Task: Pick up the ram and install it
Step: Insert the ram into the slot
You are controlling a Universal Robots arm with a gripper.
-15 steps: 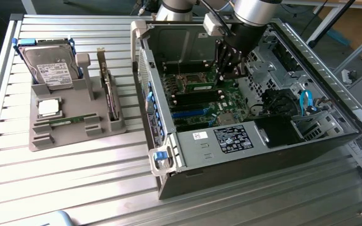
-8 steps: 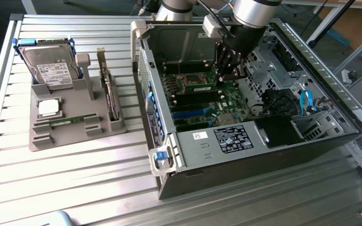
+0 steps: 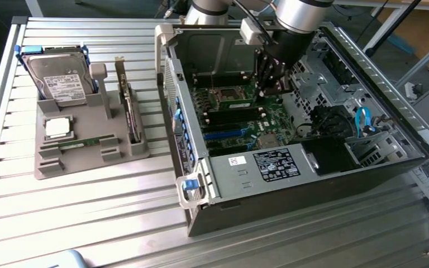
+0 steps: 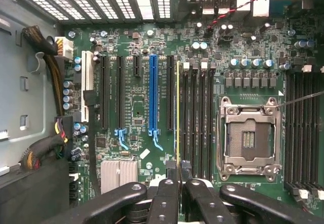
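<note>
On the slatted surface [image 3: 87, 223], inside the open case [image 3: 222, 209], the fingers [image 4: 163, 198] pinch the ram [image 4: 177, 113] edge-on by the black slots [image 4: 195, 118] near the socket [image 4: 248, 138]; it probably needs holding parallel and centred over one slot.

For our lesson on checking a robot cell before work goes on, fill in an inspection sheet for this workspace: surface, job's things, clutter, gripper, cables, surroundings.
surface: slatted metal table carrying a grey holder and an open computer case.
job's things: a green ram stick lies in the holder; the black memory slots on the motherboard look empty.
clutter: hard drive, upright expansion card and processor chip in the holder.
gripper: gripper shut, over the motherboard by the slots; a thin yellow edge lines up with its jaws, held or not unclear.
cables: blue cable and wire bundle inside the case.
surroundings: a dark pole beyond the case.
</note>
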